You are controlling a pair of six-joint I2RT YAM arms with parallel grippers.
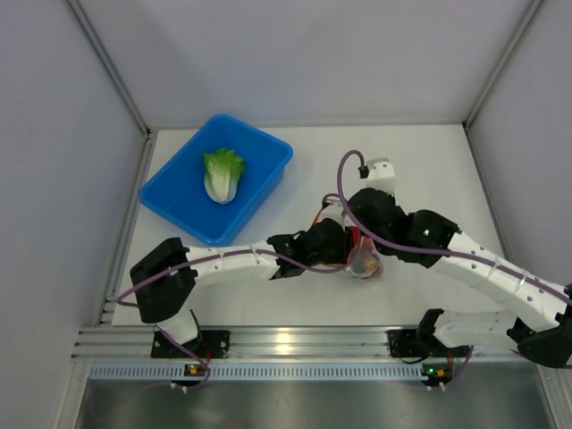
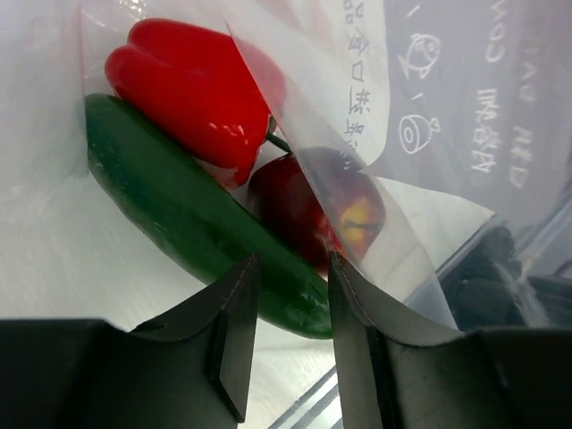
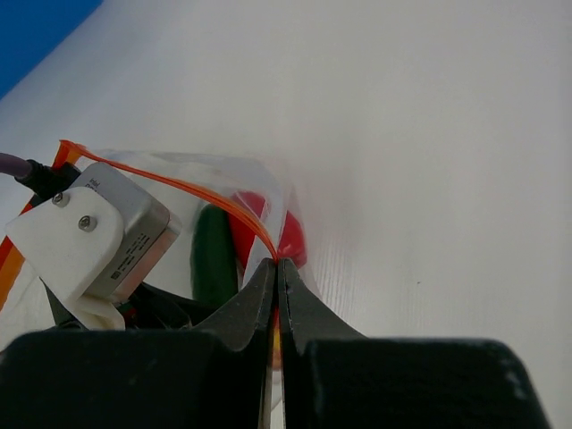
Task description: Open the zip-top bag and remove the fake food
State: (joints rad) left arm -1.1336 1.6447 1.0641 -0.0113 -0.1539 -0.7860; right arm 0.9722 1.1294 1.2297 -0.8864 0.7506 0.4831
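Note:
The clear zip-top bag (image 1: 365, 266) lies at mid-table between both grippers. My right gripper (image 3: 279, 264) is shut on its orange-red zipper strip (image 3: 179, 189) and holds the mouth up. My left gripper (image 2: 288, 264) is inside the bag (image 2: 429, 107), its fingertips part open at the near end of the dark green cucumber (image 2: 179, 206). The red pepper (image 2: 192, 85) rests on the cucumber, and the dark red round piece (image 2: 304, 210) sits to its right, partly under a plastic fold. The lettuce head (image 1: 222, 174) lies in the blue bin (image 1: 170, 201).
The blue bin stands at the back left of the white table. The left wrist's camera block (image 3: 98, 237) covers the left side of the bag mouth in the right wrist view. Grey walls enclose the table on three sides.

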